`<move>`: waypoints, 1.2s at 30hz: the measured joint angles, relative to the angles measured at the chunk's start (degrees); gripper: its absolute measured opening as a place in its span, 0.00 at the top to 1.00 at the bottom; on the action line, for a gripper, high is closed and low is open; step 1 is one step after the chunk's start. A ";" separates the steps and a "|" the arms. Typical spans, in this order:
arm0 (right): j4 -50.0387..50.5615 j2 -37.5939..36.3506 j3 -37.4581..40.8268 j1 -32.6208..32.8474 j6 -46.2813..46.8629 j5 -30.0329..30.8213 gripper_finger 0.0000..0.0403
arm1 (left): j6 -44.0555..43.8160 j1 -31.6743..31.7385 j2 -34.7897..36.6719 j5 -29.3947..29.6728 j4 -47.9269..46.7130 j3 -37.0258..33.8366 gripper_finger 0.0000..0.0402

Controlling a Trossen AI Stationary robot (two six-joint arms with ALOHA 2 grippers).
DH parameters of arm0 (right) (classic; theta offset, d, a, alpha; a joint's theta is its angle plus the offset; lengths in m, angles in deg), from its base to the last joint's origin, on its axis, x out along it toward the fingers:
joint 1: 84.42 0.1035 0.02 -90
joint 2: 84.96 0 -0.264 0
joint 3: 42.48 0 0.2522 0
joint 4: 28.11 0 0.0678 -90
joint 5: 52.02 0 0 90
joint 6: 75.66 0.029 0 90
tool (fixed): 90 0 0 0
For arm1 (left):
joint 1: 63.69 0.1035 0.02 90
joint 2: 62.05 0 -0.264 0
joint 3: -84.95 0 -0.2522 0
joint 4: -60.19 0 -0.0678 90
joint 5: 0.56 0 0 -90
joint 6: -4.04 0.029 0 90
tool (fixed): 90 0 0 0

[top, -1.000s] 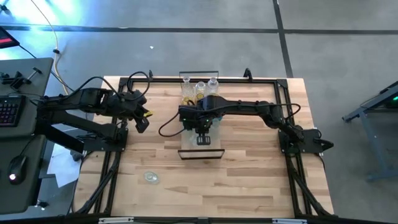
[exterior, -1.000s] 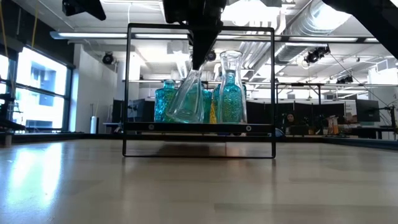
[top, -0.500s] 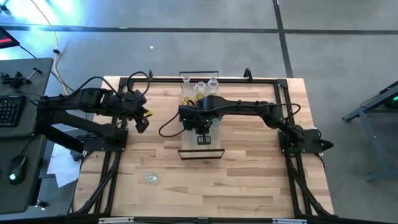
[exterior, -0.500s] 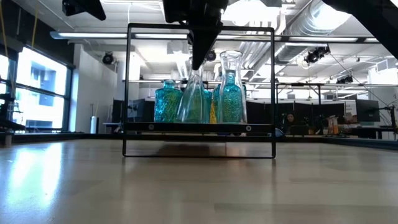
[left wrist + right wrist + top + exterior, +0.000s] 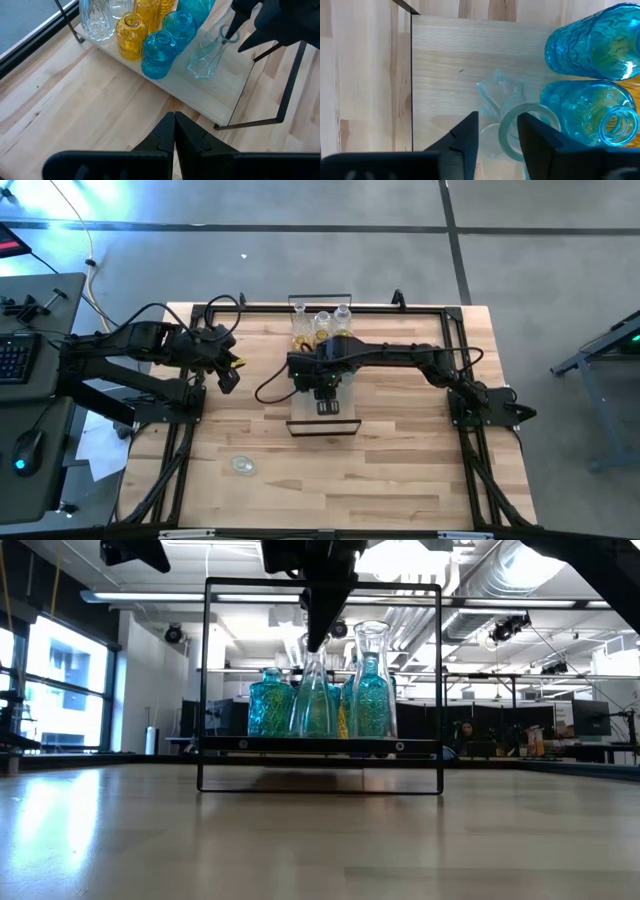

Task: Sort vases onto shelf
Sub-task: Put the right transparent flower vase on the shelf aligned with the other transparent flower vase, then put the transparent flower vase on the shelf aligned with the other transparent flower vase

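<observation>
The shelf [image 5: 322, 418] stands mid-table, with teal [image 5: 159, 52], amber [image 5: 129, 35] and clear [image 5: 97, 17] vases standing on their bases at its far end. A tall clear vase [image 5: 314, 700] stands upright on the board, nearer than the others. My right gripper [image 5: 498, 119] points down over it, open, one finger inside the vase's mouth [image 5: 512, 131] and the other outside it. My left gripper [image 5: 174, 132] is shut on nothing and hangs above the table's left part [image 5: 228, 375]. My right gripper comes at the clear vase's mouth [image 5: 229, 37] from above, pointing down, one finger [image 5: 535, 137] overlapping the rim. I cannot tell whether either finger touches the glass. The vase stands upright with its base on the shelf board.
A small clear glass piece [image 5: 242, 465] lies on the near left of the tabletop. Black rails [image 5: 470, 460] run along the table's sides. The shelf's black end frame [image 5: 322, 585] rises around the vases. A desk with a keyboard [image 5: 12, 360] stands to the left.
The tall clear vase leaned under my right gripper a second ago. Its belly has swung in beneath the neck, and it now stands upright on the shelf board. The neck stayed below the gripper, which kept its place.
</observation>
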State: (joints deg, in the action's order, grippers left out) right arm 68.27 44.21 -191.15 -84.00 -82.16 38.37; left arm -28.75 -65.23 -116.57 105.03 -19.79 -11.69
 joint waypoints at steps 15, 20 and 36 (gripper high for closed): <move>-0.41 -1.69 -0.04 0.50 2.56 1.34 0.58 | 0.02 -0.01 0.00 0.00 0.00 0.00 1.00; -1.05 -3.90 -0.13 0.51 4.27 2.47 0.58 | 0.57 -0.02 0.00 0.01 0.00 0.00 1.00; -3.95 -15.12 -0.09 3.18 12.31 10.20 0.58 | 3.27 -0.02 0.02 -15.57 -0.04 0.00 1.00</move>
State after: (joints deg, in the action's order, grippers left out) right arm 64.32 29.09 -191.24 -80.81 -69.85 48.57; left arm -25.49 -65.26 -116.55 89.46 -19.83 -11.69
